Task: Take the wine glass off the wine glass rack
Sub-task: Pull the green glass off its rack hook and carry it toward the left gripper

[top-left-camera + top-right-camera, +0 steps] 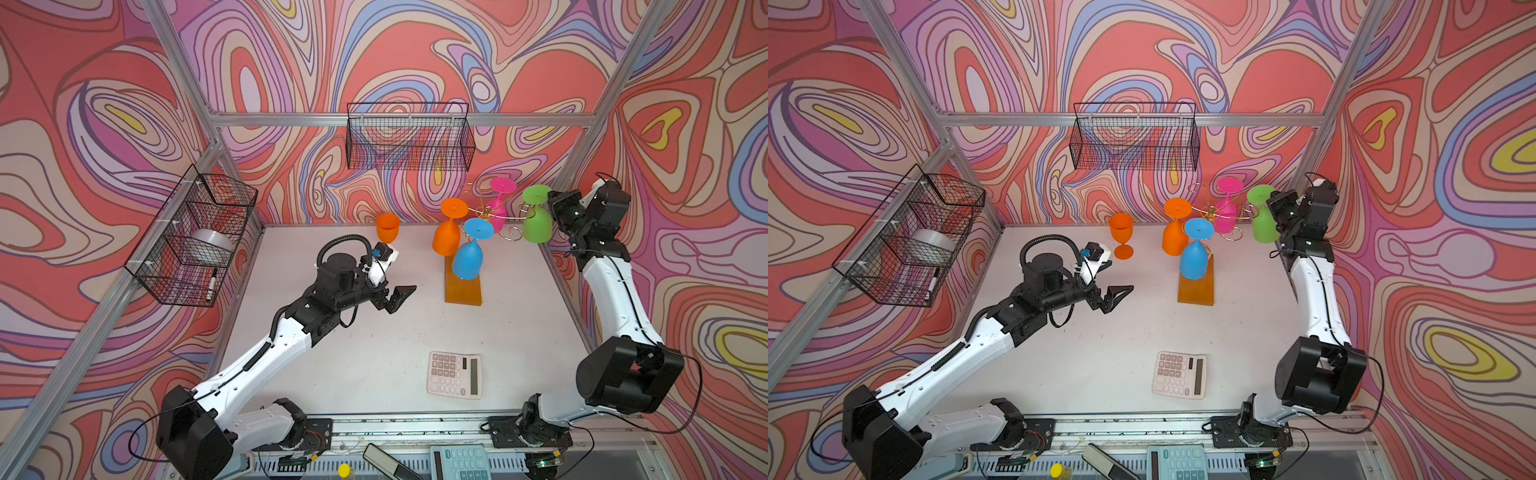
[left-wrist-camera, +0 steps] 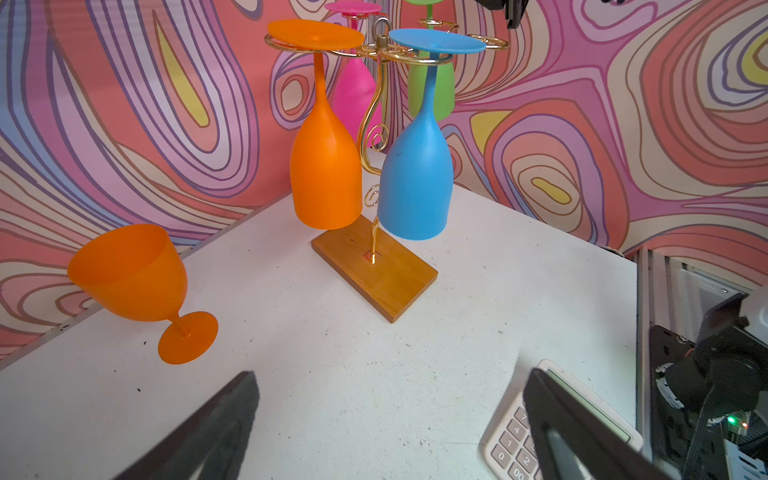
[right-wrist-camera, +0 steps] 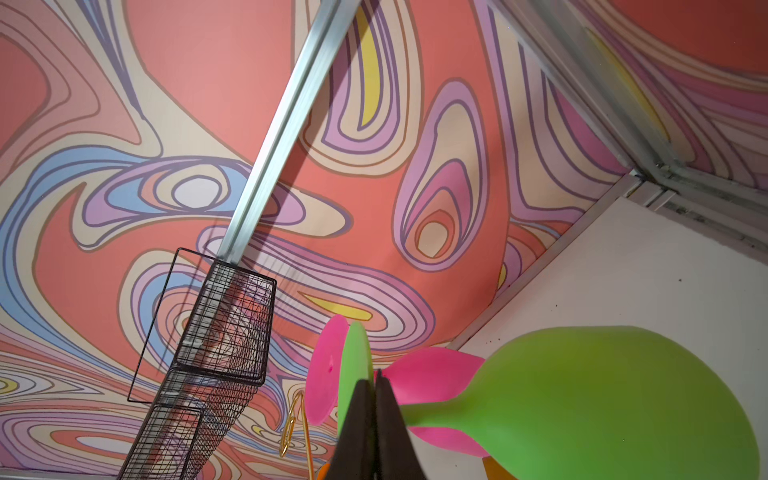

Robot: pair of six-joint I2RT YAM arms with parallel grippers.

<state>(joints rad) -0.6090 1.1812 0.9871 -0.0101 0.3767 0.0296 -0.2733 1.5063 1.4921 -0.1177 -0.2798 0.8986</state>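
Item: wine glass rack (image 1: 462,293), a gold wire tree on an amber base, standing right of centre toward the back of the bench (image 1: 365,332) in both top views. Three inverted glasses are hanging at its curled arms: hanging orange glass (image 1: 446,243), blue glass and pink glass, with the green wine glass (image 1: 537,226) held clear of the arm nearest the right edge of the frame. A fifth piece, the upright orange glass (image 1: 387,227), is standing on the bench left of the rack, near the back wall and well apart from the base; by judgement one removal is already done. Work in hand: the right claw (image 3: 375,388) is pinching the thin stem of the green wine glass between foot and bowl, fingers pressed almost together, as the right wrist view is showing. The green foot is clear of the wire. By judgement the grasp is made and the stem drawn out of the arm, while setting the glass down is not yet done. The left claw (image 1: 397,298) is hovering wide and empty over the bench at mid-frame, left of the base. Writing: the calculator (image 2: 523,440) is showing key digits 0, 00, 2 and 4 in the left wrist view. No brand or label is proving legible on the glasses, the rack or the arms.
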